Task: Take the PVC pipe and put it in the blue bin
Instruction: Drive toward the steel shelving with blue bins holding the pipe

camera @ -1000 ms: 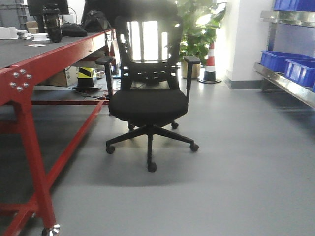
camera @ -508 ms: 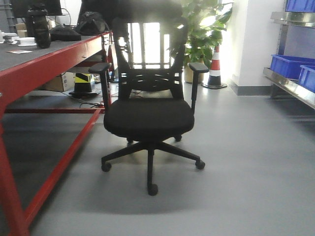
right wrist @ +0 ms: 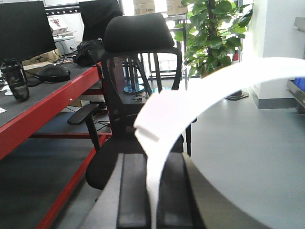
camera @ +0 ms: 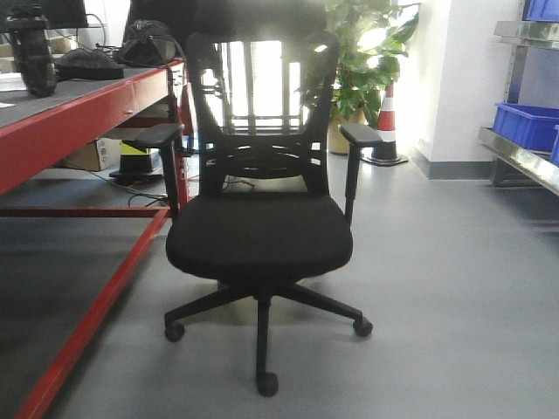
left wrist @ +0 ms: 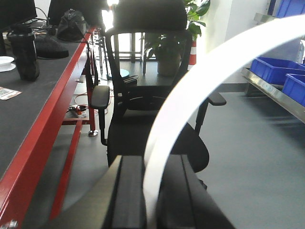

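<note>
Grey floor (camera: pixel 454 288), and a chair (camera: pixel 258 231) stands close ahead. My left claw (left wrist: pixel 150 162) and right claw (right wrist: pixel 152 160) both pinch the pipe (left wrist: pixel 238 52). If I drive forward, its long end may hit the chair and slip.

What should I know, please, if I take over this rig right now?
Left tool: shut on the pipe, which arcs up to the right.
Right tool: shut on pipe too; whether it is the same piece or a second, I cannot tell.
Blue bins sit on the shelf at the right; a chair stands straight ahead.
Done: the grab. Left: reach a bin, probably steering around the chair, and drop the pipe in.
</note>
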Tool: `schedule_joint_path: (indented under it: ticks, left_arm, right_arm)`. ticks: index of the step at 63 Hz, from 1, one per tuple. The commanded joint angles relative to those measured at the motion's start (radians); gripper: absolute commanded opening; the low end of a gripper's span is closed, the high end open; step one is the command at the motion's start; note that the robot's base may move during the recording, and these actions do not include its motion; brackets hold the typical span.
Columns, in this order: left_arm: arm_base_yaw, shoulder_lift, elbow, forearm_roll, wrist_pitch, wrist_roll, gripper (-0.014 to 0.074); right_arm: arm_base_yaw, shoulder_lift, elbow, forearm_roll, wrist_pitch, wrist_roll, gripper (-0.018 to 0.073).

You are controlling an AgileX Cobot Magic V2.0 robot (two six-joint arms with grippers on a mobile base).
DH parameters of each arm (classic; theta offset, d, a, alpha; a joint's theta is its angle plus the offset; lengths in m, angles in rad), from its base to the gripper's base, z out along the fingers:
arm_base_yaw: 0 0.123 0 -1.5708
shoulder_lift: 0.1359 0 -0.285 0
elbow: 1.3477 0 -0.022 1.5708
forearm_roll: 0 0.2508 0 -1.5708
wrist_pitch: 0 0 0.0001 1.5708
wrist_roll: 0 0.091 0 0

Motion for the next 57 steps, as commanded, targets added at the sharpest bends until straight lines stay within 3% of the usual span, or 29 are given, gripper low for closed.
schedule_joint_path:
  ticks: [1, 57]
  left_arm:
    - [-0.004, -0.007, -0.001, 0.0, -0.028, 0.001, -0.0111]
    - [-0.004, -0.007, -0.001, 0.0, -0.028, 0.001, -0.0111]
  right_arm:
    - [0.001, -0.004, 0.001, -0.004, -0.021, -0.003, -0.0162]
    - [0.001, -0.004, 0.001, -0.004, -0.021, -0.003, -0.0162]
